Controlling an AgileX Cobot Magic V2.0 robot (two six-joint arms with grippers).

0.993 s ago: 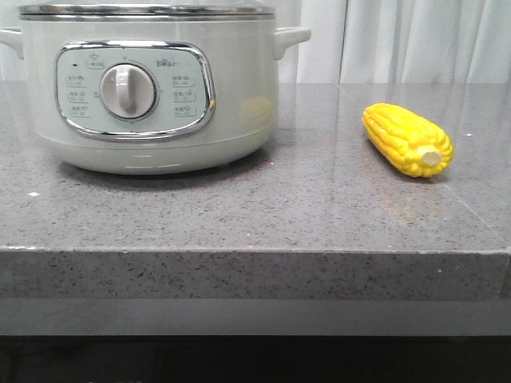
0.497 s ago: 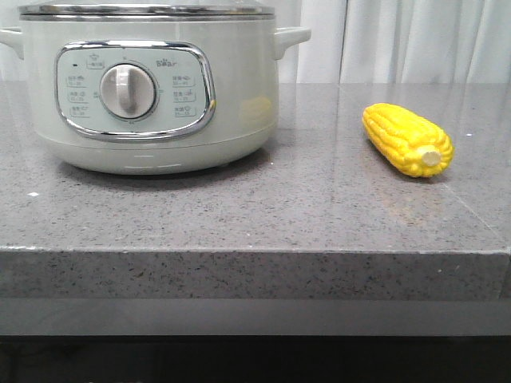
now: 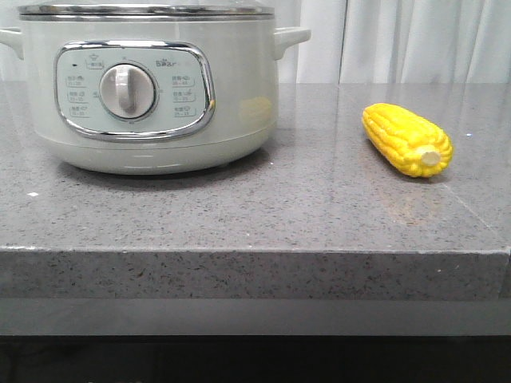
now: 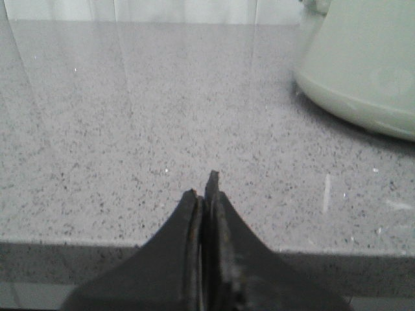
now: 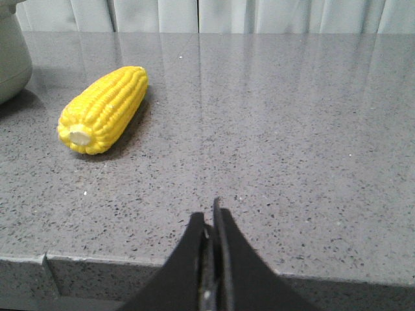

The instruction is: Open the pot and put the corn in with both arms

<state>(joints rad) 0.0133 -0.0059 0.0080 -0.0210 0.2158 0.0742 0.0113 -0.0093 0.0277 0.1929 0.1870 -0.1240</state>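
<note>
The pot [image 3: 152, 88], pale grey-green with a chrome-framed dial panel and a silver-rimmed lid on it, stands at the back left of the grey stone counter. Its side shows in the left wrist view [image 4: 363, 71] and its edge in the right wrist view [image 5: 10, 58]. The corn [image 3: 407, 140], a yellow cob with its pale stub end toward the camera, lies on the counter at the right; it also shows in the right wrist view [image 5: 104, 109]. My left gripper [image 4: 204, 188] is shut and empty near the counter's front edge. My right gripper [image 5: 209, 217] is shut and empty, apart from the corn.
The grey speckled counter [image 3: 255, 207] has a front edge close to both grippers. White curtains [image 3: 399, 40] hang behind it. Neither arm shows in the front view.
</note>
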